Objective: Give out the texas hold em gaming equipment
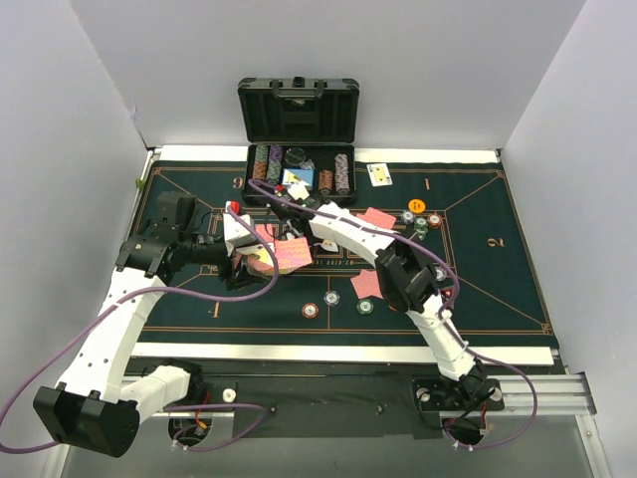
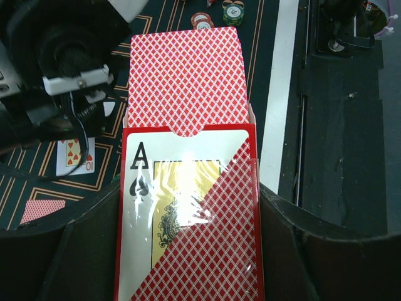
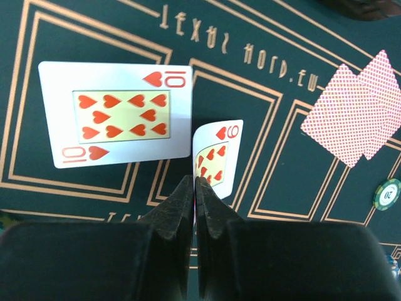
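Left end effector clamping card box with red-backed deck protruding, right end effector pinching nine of hearts

Glossy film wraps the card box; the green table cloth looks matt.

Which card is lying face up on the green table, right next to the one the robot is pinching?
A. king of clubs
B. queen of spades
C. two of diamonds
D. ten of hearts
D: the flat card shows a 10 in its corners and red hearts across its face, and it lies on the green felt beside the pinched card.
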Robot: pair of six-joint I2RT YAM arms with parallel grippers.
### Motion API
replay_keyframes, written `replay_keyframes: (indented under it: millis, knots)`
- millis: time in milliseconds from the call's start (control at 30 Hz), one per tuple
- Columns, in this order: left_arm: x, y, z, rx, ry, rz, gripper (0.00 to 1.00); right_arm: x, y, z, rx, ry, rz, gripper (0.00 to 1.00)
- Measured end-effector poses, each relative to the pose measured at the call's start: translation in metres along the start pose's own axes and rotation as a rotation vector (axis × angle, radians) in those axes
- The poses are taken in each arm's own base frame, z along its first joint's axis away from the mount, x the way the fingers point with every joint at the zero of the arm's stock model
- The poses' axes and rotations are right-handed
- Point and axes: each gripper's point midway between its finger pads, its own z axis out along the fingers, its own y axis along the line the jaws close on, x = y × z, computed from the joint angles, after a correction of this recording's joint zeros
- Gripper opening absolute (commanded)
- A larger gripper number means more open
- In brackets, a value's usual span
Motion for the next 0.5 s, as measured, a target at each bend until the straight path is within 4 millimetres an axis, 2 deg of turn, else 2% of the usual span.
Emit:
replay_keyframes:
  millis: [200,367,500]
  knots:
    - [0.0,0.0,0.0,0.0,0.0,0.0,0.02,0.007,0.022,-0.003,-0.044,0.009,-0.034,0.0]
    - [0.0,0.0,0.0,0.0,0.0,0.0,0.02,0.007,0.04,-0.005,-0.131,0.016,0.0,0.07]
    - [0.0,0.0,0.0,-0.001,0.0,0.001,0.02,0.005,0.05,-0.006,-0.189,0.02,0.033,0.27]
